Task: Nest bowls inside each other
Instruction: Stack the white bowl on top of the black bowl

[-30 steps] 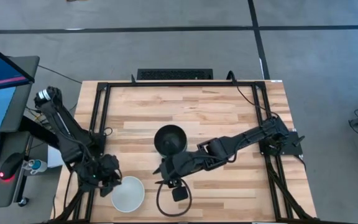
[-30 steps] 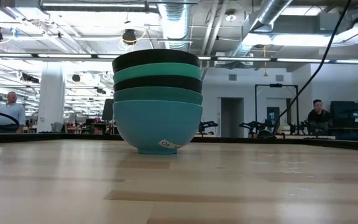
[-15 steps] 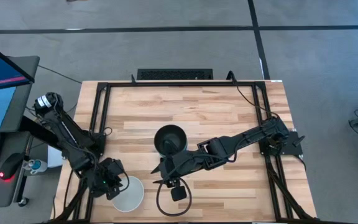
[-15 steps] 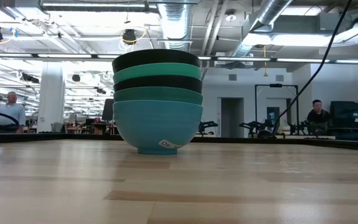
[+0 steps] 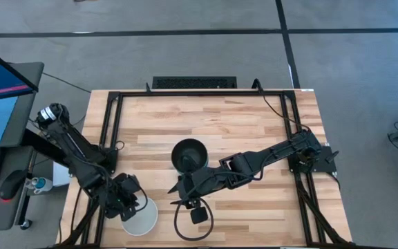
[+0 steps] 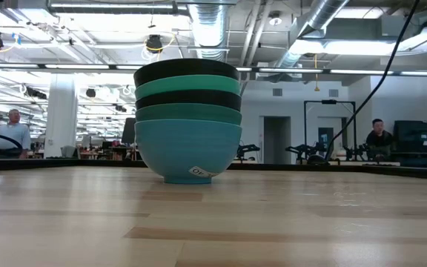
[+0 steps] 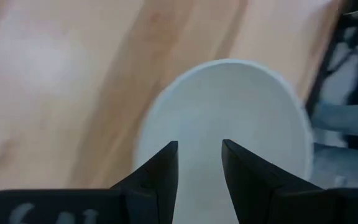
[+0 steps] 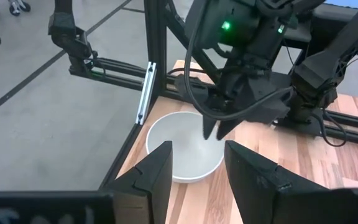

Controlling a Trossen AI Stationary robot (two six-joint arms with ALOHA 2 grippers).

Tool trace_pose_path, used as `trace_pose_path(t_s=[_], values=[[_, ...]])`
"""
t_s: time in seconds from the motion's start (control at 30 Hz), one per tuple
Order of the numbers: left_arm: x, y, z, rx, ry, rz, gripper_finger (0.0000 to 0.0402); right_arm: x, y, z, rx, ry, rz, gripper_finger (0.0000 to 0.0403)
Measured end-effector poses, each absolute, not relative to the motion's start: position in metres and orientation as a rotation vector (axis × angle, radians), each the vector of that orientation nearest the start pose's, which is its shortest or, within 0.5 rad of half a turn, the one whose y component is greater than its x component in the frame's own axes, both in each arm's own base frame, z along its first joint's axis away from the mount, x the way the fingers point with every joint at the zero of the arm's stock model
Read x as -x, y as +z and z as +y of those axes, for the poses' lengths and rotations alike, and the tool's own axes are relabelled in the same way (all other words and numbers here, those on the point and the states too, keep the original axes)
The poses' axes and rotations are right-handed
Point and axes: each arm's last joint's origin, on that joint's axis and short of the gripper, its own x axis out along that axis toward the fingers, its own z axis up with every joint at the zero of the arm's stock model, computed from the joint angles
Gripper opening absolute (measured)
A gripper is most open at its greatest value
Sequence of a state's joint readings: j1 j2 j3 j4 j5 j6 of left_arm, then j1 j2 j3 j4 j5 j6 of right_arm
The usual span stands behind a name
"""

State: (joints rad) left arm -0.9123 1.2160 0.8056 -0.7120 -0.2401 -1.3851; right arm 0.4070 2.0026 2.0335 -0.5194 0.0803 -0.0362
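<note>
The left gripper (image 5: 131,205) has moved down over the white bowl (image 5: 141,218) since a moment ago, and now covers its rim at the wooden bench's (image 5: 247,128) near left corner. Five smooth round bowls (image 6: 188,119) sit nested mid-bench, black on top, cyan at the base. The left gripper's fingers (image 7: 160,171) are narrowly parted above the white bowl's hollow, gripping nothing. The right gripper (image 5: 183,187), fingers apart and empty, hovers just beside the stack.
</note>
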Motion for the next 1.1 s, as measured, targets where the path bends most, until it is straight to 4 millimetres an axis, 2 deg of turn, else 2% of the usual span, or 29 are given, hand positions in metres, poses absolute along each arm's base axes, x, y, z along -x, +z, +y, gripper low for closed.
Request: trace_pose_path(t_s=[0.17, 0.33, 0.47, 0.8, 1.1], values=[[-0.133, 0.223, -0.160, 0.526, 0.233, 1.171, 0.0114, -0.424, 0.366, 0.175, 0.152, 0.320, 0.471, 0.0170], [-0.134, 0.222, -0.157, 0.511, 0.246, 1.184, 0.0114, -0.424, 0.366, 0.175, 0.152, 0.320, 0.471, 0.0170], [-0.138, 0.220, -0.159, 0.498, 0.220, 1.194, 0.0114, -0.424, 0.366, 0.175, 0.151, 0.320, 0.471, 0.0170], [-0.149, 0.199, -0.170, 0.419, 0.220, 1.267, 0.0114, -0.424, 0.365, 0.175, 0.165, 0.324, 0.469, 0.0170], [-0.150, 0.196, -0.169, 0.395, 0.241, 1.275, 0.0114, -0.424, 0.365, 0.176, 0.159, 0.323, 0.469, 0.0170]])
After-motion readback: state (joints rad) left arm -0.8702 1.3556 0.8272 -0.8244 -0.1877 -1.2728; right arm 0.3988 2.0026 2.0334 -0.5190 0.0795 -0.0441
